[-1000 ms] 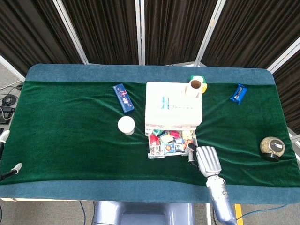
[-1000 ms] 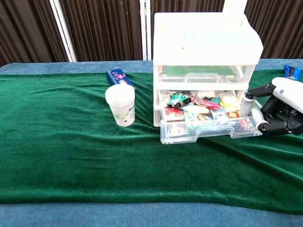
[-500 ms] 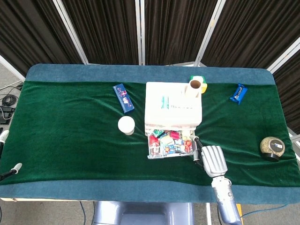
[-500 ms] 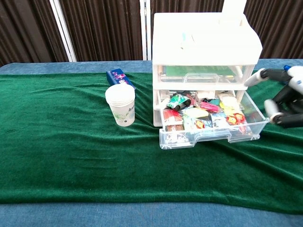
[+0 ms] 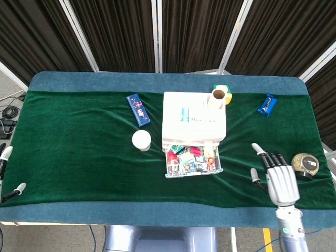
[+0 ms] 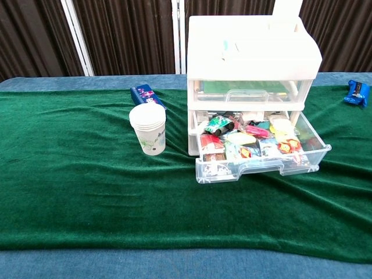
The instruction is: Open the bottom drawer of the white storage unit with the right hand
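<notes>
1. Overhead, the head view shows the white storage unit (image 5: 193,123), a boxy plastic cabinet, standing near the middle of the desk (image 5: 79,152), which is covered in green velvet-like cloth with a blue border.
2. Its bottom drawer (image 5: 192,162), of clear plastic, is pulled out toward the near edge and packed with small colourful packets.
3. The right hand (image 5: 277,179), metallic grey, lies well apart from the drawer on the right, fingers spread and holding nothing.
4. The left hand (image 5: 7,173) shows only as pale fingertips at the far left edge; it is open and empty.
5. A stack of white paper cups (image 5: 141,139) stands just left of the unit; a flat blue box (image 5: 138,109) lies behind it.
6. A cardboard roll (image 5: 218,96) stands upright on the unit's far right corner; a blue packet (image 5: 267,104) and a round speckled jar (image 5: 305,165) lie to the right.
7. From the chest view, the unit (image 6: 251,40) shows stacked translucent drawers with moulded handles.
8. The bottom drawer (image 6: 264,165) juts forward, slightly skewed, its contents exposed.
9. The cups (image 6: 148,129) are printed with a faint green pattern; the blue box (image 6: 146,95) sits behind them, and the blue packet (image 6: 356,92) lies at the right edge.
10. Neither hand appears in the chest view.
</notes>
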`<state>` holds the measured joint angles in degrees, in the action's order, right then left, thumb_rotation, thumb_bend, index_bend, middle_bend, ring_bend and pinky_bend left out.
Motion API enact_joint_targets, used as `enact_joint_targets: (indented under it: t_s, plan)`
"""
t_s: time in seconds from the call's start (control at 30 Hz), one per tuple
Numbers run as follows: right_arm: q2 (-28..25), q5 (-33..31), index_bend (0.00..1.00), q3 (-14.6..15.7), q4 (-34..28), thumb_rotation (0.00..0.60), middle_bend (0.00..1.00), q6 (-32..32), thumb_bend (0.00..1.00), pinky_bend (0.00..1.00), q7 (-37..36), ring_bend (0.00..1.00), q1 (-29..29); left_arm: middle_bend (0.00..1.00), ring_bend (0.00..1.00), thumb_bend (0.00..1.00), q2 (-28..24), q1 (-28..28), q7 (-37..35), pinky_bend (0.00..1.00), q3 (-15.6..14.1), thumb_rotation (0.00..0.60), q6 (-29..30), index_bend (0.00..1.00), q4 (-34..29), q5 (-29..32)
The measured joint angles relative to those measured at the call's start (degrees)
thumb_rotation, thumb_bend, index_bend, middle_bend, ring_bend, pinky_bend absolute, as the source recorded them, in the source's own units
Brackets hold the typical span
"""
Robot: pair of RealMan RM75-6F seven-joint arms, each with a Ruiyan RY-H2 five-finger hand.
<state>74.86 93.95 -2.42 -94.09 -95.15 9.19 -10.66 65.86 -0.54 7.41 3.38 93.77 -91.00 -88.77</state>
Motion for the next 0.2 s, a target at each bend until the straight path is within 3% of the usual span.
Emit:
enact_joint_targets:
  t_s: [0.2]
  plan:
    - [-3.74,-0.52,0.00,1.68,3.33,0.600,0.00,2.79,0.17,0.00,3.54,0.00,1.37,0.00,0.00,0.03,0.32,-0.30,0.71,0.00,-0.42,0.600,-0.78,0.00,0.64,-0.33]
